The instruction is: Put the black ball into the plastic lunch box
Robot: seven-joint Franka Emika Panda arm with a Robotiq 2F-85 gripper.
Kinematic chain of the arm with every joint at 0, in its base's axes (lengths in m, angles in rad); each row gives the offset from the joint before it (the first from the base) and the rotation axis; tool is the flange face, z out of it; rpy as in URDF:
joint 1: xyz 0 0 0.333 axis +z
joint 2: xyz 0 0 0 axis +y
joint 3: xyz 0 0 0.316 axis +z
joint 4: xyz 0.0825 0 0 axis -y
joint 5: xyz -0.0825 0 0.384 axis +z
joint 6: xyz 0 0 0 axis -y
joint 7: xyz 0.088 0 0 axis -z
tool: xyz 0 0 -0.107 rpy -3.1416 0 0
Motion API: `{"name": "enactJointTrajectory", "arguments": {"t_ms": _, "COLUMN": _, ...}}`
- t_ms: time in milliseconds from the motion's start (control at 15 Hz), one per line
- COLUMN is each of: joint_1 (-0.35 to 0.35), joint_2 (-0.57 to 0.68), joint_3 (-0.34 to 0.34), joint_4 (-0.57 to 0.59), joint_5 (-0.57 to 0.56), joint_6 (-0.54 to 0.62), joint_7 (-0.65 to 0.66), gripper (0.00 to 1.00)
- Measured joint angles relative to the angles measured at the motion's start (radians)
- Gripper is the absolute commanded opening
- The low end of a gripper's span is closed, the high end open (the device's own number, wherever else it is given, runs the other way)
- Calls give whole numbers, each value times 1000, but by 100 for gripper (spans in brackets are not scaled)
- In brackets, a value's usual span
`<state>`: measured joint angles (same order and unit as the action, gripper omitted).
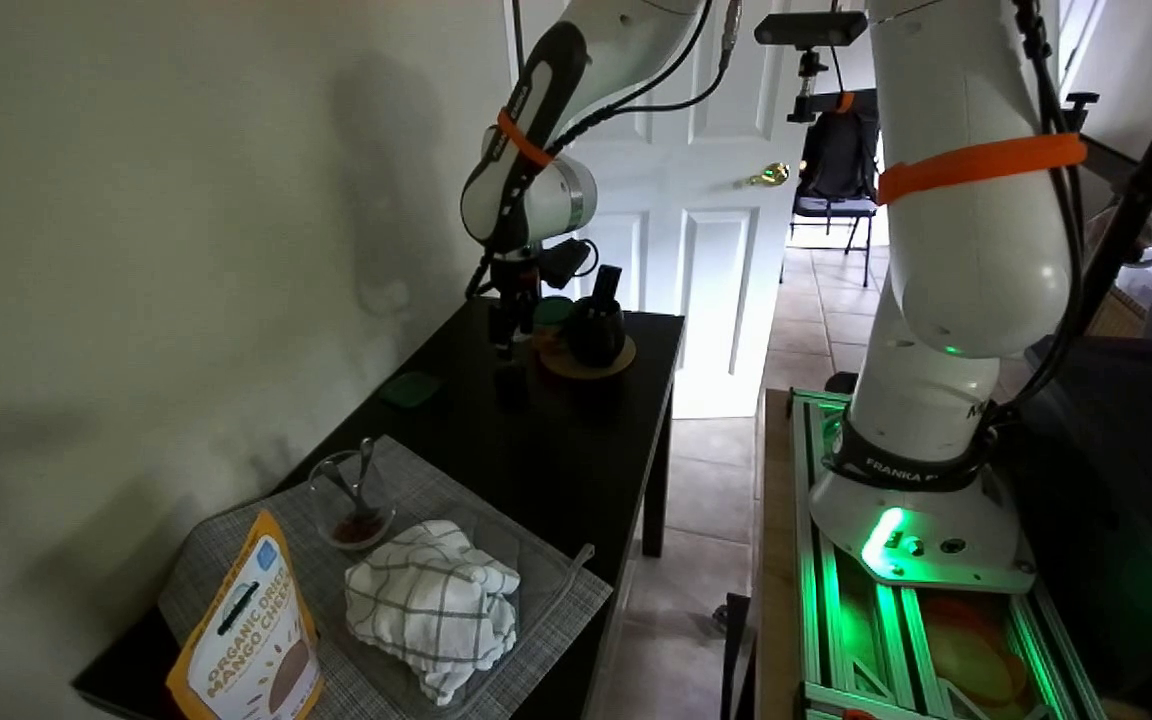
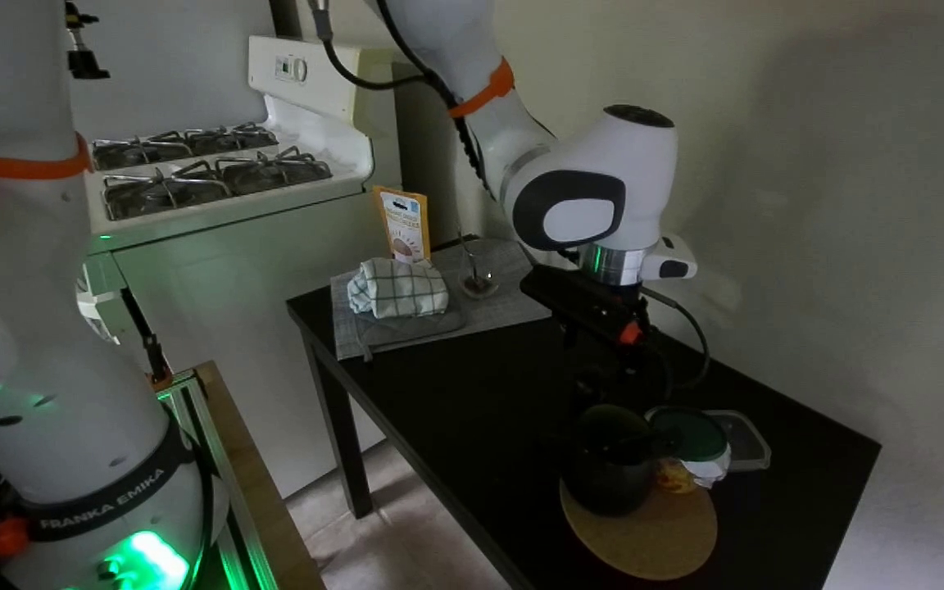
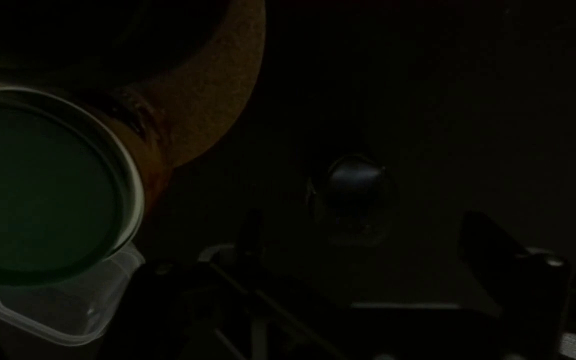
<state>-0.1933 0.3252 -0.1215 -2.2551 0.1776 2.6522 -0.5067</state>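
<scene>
The wrist view is very dark. A shiny dark roundish thing that looks like the black ball (image 3: 355, 182) sits on the black table, ahead of my gripper (image 3: 361, 225). My gripper's fingers are spread wide, with nothing between them. In an exterior view the gripper (image 1: 506, 345) points down low over the table; the ball cannot be made out there. A clear shallow plastic container, seemingly the plastic lunch box (image 3: 63, 312), lies at lower left in the wrist view, partly under the jar's outline. The lunch box (image 2: 749, 442) also shows in an exterior view, beside the green-lidded jar.
A black pot (image 2: 610, 479) stands on a round tan mat (image 2: 660, 557), touching or close to a green-lidded jar (image 2: 692, 434). A flat greenish translucent piece (image 1: 411, 389) lies near the wall. Farther along are a checked towel (image 1: 436, 600), glass bowl (image 1: 356, 505) and mango bag (image 1: 256, 630).
</scene>
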Motion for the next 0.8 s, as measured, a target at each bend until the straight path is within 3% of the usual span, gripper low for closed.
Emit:
{"name": "enactJointTrajectory", "arguments": {"t_ms": 400, "joint_1": -18, "joint_2": 90, "joint_3": 31, "joint_4": 100, "joint_5": -57, "joint_6": -50, "joint_7": 37, "gripper": 100}}
{"name": "enactJointTrajectory", "arguments": {"t_ms": 800, "joint_1": -9, "joint_2": 124, "joint_3": 63, "joint_4": 124, "joint_5": -101, "joint_6": -64, "joint_7": 83, "gripper": 100}}
